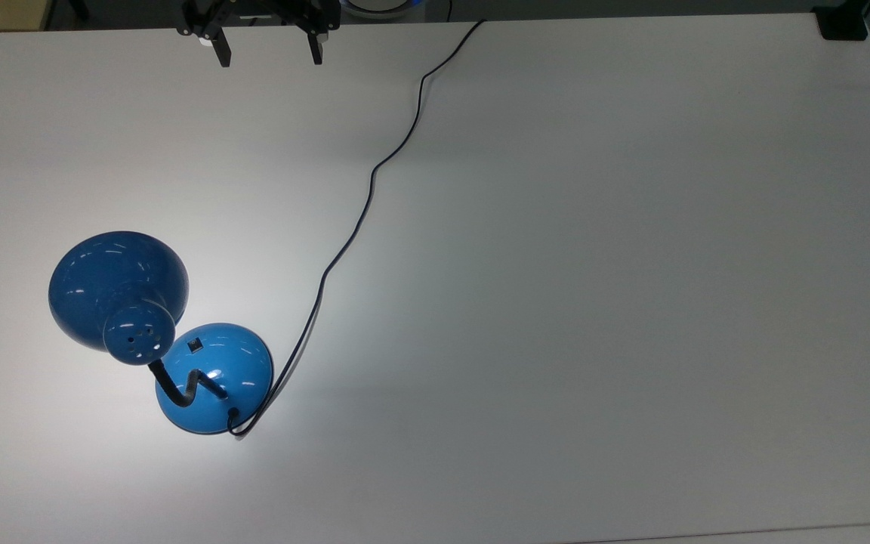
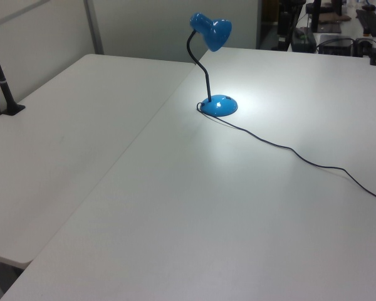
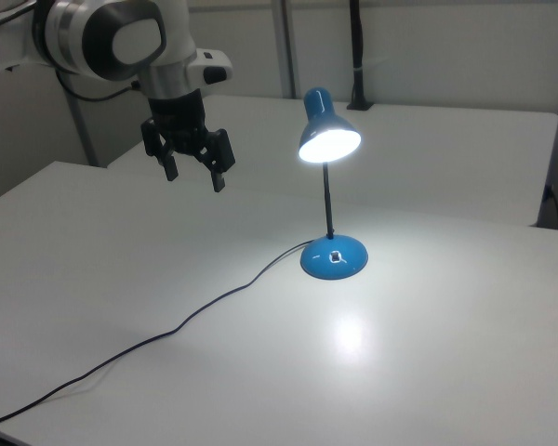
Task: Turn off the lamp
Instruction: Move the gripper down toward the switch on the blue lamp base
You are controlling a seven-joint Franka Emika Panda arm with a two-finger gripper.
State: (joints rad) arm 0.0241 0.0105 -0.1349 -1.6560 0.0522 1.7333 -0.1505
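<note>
Blue and glossy, the lamp (image 1: 212,378) stands lit near the desk's (image 1: 593,302) front-left corner in the top view, casting a bright pool. Its black cord (image 1: 371,181) snakes to the far edge, where the end effector (image 1: 269,49) hangs wide open, holding nothing.

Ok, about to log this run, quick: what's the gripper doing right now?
Gripper: open, holding nothing, hanging above the table, apart from the lit lamp.
</note>
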